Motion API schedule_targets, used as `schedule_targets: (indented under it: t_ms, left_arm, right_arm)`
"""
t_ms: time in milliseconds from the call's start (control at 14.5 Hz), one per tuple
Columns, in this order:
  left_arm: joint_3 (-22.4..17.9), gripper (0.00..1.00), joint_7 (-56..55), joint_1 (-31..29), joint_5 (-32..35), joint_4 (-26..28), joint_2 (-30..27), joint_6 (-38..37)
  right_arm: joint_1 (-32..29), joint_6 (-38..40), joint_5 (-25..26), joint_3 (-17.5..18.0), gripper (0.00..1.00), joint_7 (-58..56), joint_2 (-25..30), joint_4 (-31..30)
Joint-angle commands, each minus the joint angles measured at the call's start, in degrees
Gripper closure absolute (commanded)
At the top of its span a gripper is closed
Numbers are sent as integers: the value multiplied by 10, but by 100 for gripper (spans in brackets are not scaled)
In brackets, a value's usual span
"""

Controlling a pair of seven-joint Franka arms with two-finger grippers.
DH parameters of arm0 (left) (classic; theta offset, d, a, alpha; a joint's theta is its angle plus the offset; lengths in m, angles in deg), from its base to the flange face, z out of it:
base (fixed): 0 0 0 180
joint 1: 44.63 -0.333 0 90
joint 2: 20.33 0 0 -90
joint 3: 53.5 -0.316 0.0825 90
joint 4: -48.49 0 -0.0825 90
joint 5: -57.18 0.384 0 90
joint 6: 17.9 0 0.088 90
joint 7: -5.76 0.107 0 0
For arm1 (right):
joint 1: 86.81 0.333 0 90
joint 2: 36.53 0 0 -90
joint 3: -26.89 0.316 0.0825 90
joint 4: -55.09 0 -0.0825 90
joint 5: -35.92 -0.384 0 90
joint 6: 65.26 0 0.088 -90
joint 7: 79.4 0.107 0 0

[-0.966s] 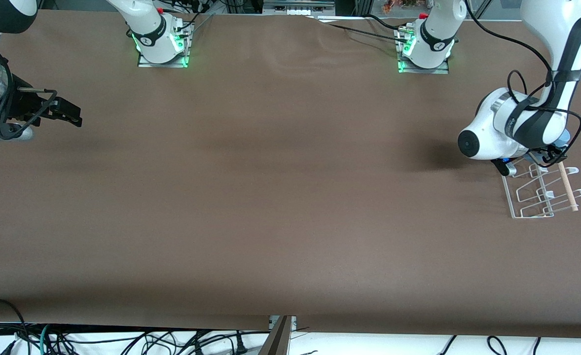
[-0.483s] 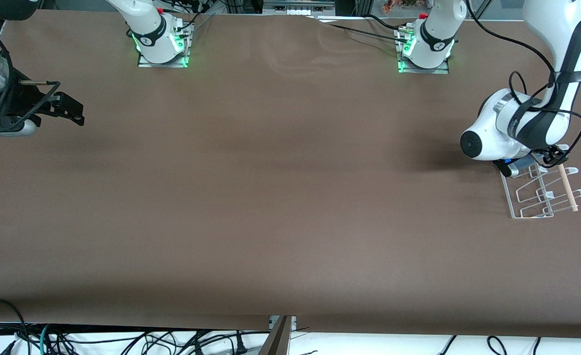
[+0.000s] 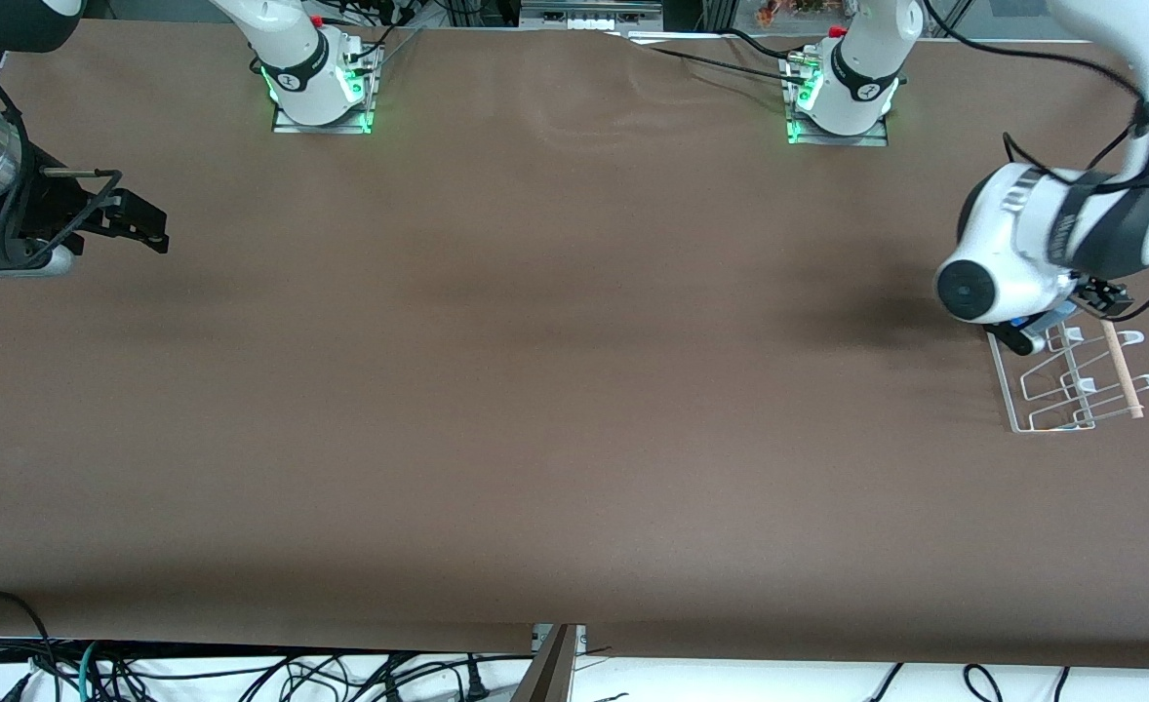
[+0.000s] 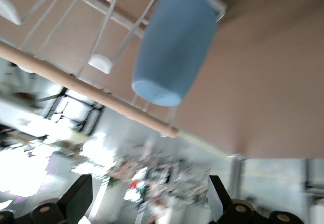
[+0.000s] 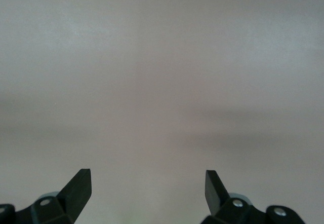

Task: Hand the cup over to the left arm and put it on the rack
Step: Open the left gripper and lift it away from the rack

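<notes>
Cup (image 4: 172, 46) set mouth-down on the rack (image 3: 1072, 385), right side of the front frame, at the desk's (image 3: 535, 390) edge.
My left hand (image 4: 147, 203) hangs wide open and empty above it; my right hand (image 3: 136, 219), also open, waits at left. If I swing away low, a finger could clip the cup and tip it off its prongs.
</notes>
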Motion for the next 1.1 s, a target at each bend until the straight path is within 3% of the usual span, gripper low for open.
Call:
schedule_targets:
  t_ms: [0,276,690,897,1034]
  left_arm:
    - [1,0,-35,-3,-135,-86,2,-39]
    - [5,0,-131,9,-299,-188,6,-60]
    - [4,0,-133,34,-391,-382,24,-61]
    - [5,0,-138,34,-424,-410,47,-31]
    - [-6,0,-199,39,-473,-363,11,-7]
  right_arm:
    - [4,5,-9,-5,1,1,-6,15]
    - [4,5,-9,-5,1,1,-6,15]
    - [4,5,-8,-5,1,1,-6,15]
    - [4,5,-8,-5,1,1,-6,15]
    - [4,5,-8,-5,1,1,-6,15]
